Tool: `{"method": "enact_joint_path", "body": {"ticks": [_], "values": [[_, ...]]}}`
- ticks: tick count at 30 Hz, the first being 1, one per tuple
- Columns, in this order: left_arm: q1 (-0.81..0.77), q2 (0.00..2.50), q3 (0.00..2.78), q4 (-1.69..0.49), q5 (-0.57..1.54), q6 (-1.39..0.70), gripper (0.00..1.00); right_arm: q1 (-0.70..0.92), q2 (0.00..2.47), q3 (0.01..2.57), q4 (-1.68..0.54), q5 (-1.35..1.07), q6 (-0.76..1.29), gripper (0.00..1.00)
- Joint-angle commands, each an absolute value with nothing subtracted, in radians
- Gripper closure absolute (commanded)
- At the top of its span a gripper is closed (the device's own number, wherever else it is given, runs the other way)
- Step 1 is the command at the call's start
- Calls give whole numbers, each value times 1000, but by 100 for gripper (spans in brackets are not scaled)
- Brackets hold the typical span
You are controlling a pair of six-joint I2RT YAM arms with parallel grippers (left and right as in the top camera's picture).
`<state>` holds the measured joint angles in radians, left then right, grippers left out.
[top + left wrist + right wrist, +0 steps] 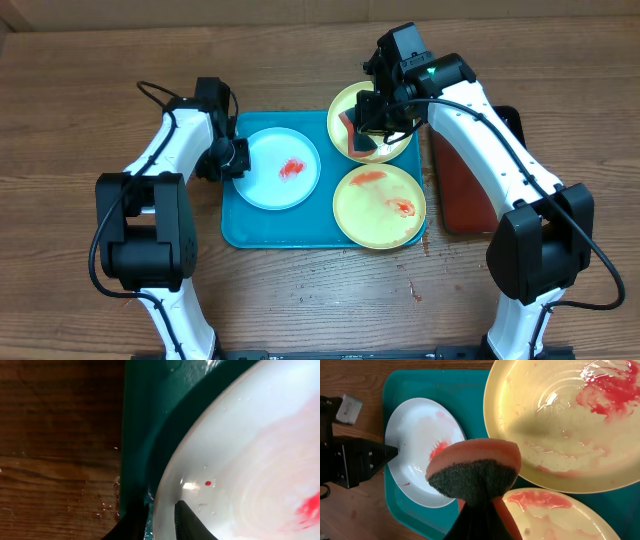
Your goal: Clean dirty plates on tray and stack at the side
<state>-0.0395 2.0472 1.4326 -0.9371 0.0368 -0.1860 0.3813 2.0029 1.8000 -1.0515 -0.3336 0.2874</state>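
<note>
Wooden table [300, 295], brown, planked. Dark red tray [458, 195], black-rimmed, on the table's right side. Orange sponge [480, 455], dark scouring face. Red specks [412, 291] on the tabletop.

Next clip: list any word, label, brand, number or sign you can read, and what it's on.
No text is readable in any view.
The pale patch on the left gripper, right wrist view: too blurred to tell if it bears text.
The white plate, tray and sponge: no markings visible.
</note>
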Motion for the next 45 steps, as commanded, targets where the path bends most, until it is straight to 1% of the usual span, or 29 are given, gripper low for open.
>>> {"method": "enact_joint_path", "body": {"ticks": [1, 6, 8, 10, 12, 13, 22, 29, 37, 45], "values": [[-47, 2059, 1422, -933, 26, -206, 77, 377, 2006, 1819, -1045, -333, 284, 96], [-47, 2059, 1422, -926, 26, -206, 77, 377, 2006, 1819, -1044, -333, 284, 96], [-47, 2059, 1422, -921, 31, -206, 79, 377, 2006, 1819, -1044, -333, 284, 96], [-47, 2059, 1422, -914, 53, -206, 84, 377, 2006, 1819, -1044, -332, 284, 96], [-47, 2059, 1422, -906, 81, -207, 94, 377, 2006, 1819, -1044, -329, 284, 96], [-47, 2059, 1422, -903, 91, -207, 96, 377, 2006, 1819, -1044, -329, 284, 96], [-47, 2059, 1422, -910, 125, -206, 96, 388, 2021, 1819, -996, -331, 295, 96], [-47, 2059, 1422, -907, 207, -206, 95, 453, 2082, 1819, -945, -331, 360, 96], [-46, 2059, 1422, -896, 309, -183, 96, 541, 2144, 1819, -873, -194, 455, 96], [-45, 2059, 1422, -919, 311, -172, 96, 584, 2214, 1819, -837, -71, 496, 96]]}}
